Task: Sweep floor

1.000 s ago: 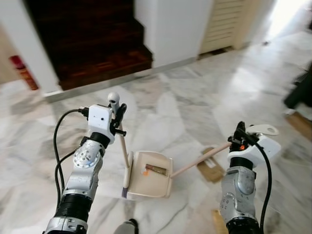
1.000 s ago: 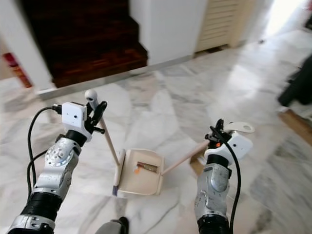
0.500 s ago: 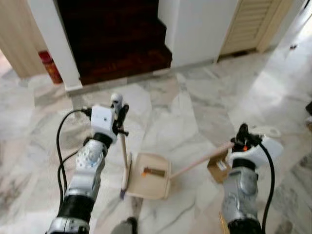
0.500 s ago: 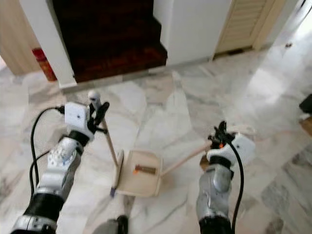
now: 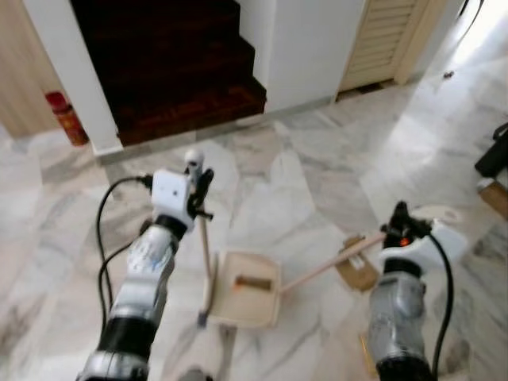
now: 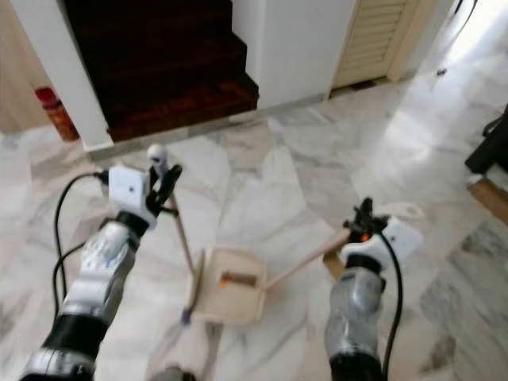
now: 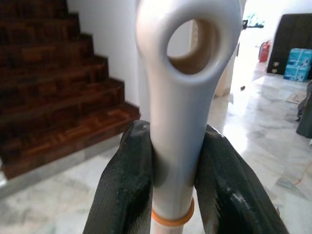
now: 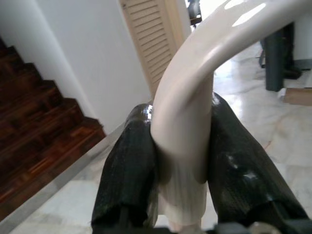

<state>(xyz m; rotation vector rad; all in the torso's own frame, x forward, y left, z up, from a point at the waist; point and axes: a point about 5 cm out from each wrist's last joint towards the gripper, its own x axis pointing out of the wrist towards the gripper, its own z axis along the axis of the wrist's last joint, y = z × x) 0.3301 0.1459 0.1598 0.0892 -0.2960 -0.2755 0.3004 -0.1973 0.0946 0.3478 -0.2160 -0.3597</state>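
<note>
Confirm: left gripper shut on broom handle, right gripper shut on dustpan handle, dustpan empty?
Not empty. The left eye view shows a brown scrap lying in the dustpan. The rest stands: left gripper shut on the broom handle, right gripper shut on the dustpan handle.

Two silver metallic arms are being shown, built from ribbed cylindrical segments with round joint caps dotted with small screws. Black collars are being seen lower down on each forearm. Each wrist is being topped by a white boxy camera housing, and the left gripper [image 5: 198,184] and right gripper [image 5: 399,218] are being made up of long black fingers [image 7: 127,190], glossy and rubbery-looking up close. A thick black cable is being looped out from the left wrist down the arm; another is being run along the right forearm. A small orange-red light is glowing at the right wrist.
</note>
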